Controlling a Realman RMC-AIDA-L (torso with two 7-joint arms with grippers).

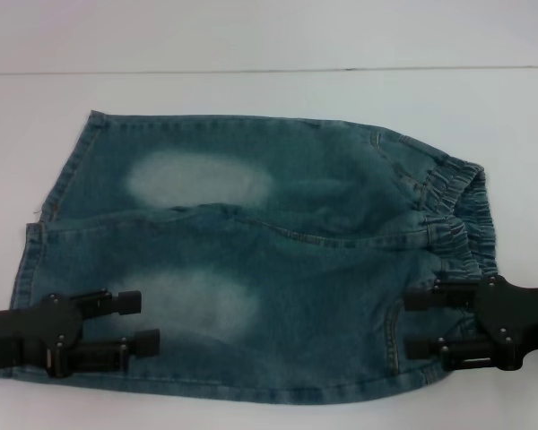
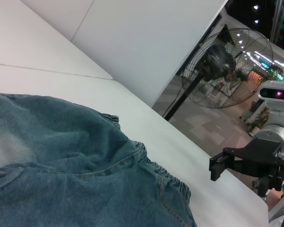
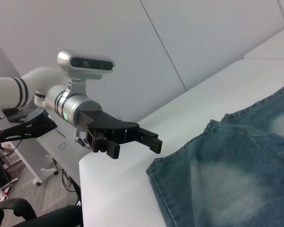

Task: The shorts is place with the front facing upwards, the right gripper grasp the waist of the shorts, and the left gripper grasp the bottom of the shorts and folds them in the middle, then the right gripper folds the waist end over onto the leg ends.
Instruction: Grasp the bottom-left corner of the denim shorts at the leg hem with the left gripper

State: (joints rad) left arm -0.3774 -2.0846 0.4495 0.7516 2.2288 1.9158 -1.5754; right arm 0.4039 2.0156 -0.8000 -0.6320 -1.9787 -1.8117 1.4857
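White table (image 1: 251, 98); pale wall panels (image 3: 189, 42); standing fan (image 2: 227, 61); office chair (image 3: 19, 210).

One pair of shorts (image 1: 260, 260), two end effectors (left (image 1: 130, 324), right (image 1: 428, 322)), one table (image 1: 251, 94).

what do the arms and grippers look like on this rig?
Both the left gripper and the right gripper are matte black with two flat parallel fingers. In the wrist views the arms are white with silver wrists; black bands, a green light and a silver camera module show on the left arm.

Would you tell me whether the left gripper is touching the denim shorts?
Apart: the right wrist view shows the open left gripper hanging clear of the shorts' hem.
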